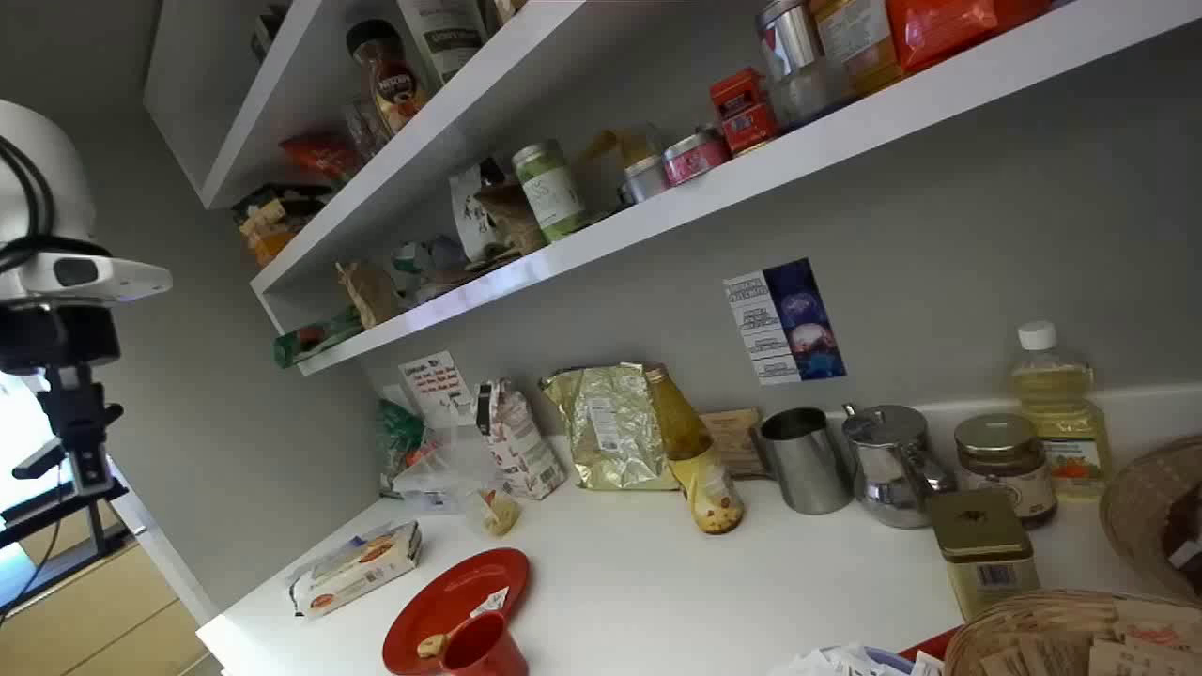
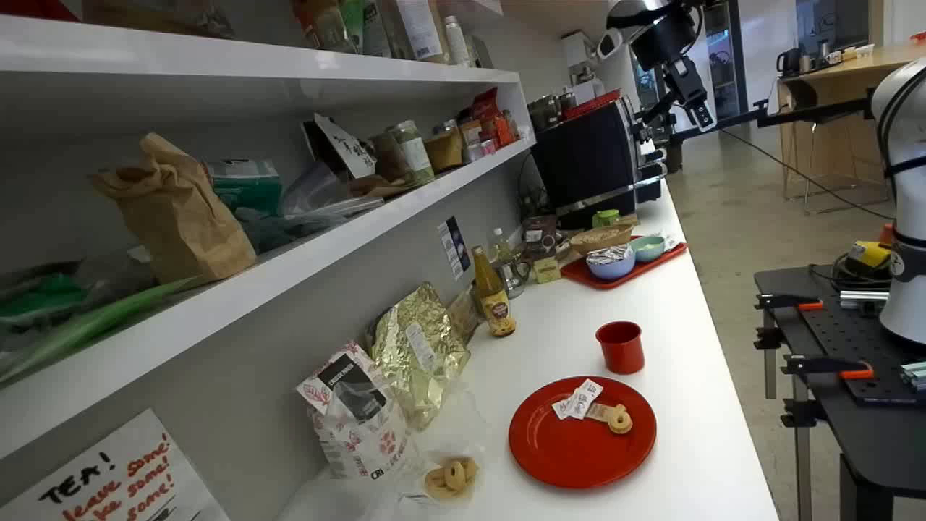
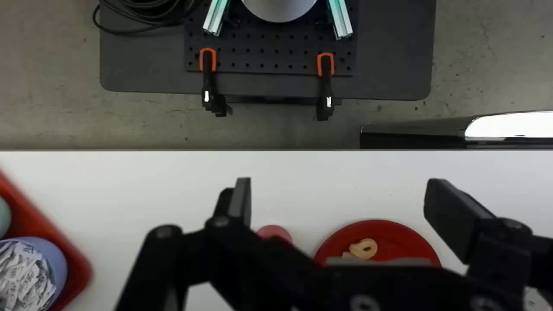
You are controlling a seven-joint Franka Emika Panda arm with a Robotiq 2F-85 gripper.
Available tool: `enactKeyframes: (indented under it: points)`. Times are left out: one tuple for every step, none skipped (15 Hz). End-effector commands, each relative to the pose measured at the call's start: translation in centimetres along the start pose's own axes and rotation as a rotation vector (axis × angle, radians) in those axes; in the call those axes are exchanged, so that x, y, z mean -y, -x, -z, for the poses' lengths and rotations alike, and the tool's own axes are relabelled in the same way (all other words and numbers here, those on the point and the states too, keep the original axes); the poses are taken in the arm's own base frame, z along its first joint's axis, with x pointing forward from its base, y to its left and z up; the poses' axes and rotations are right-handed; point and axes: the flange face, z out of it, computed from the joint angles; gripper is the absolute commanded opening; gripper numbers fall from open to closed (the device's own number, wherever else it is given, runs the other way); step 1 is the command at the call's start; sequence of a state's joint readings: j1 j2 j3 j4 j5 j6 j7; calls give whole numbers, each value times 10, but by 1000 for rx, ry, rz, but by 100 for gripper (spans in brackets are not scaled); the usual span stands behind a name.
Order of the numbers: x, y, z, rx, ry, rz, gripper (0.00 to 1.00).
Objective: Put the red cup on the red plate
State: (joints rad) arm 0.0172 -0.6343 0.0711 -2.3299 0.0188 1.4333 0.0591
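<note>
White note (image 2: 119, 474): "TEA! leave some!"; bag (image 2: 358, 420): "CRI".

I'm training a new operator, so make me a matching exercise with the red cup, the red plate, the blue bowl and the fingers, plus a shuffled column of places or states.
Things:
1. red cup
2. red plate
3. blue bowl
4. fingers

Places or states:
A. spread apart
B. on the red tray
C. upright beside the red plate
D. bearing a tan ring-shaped piece

Pairs: 1-C; 2-D; 3-B; 4-A
</note>
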Motion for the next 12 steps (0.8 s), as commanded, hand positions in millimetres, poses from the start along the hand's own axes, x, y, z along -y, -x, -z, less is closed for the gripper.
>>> enactKeyframes:
  points:
    - [0,0,1,0,0,0,100]
    - [0,0,1,0,0,0,100]
    - [0,0,1,0,0,0,100]
    - [0,0,1,0,0,0,100]
    - [0,0,1,0,0,0,100]
    - [0,0,1,0,0,0,100]
    - [-1,-2,7,-10,-1,3,100]
    - [-2,-6,13,-28,-8,-1,100]
    - [-5,-11,21,-56,-18,-19,100]
    - [-8,-18,28,-97,-35,-34,100]
    - [-11,-24,35,-137,-52,-40,100]
    - [-14,-32,39,-183,-72,-56,100]
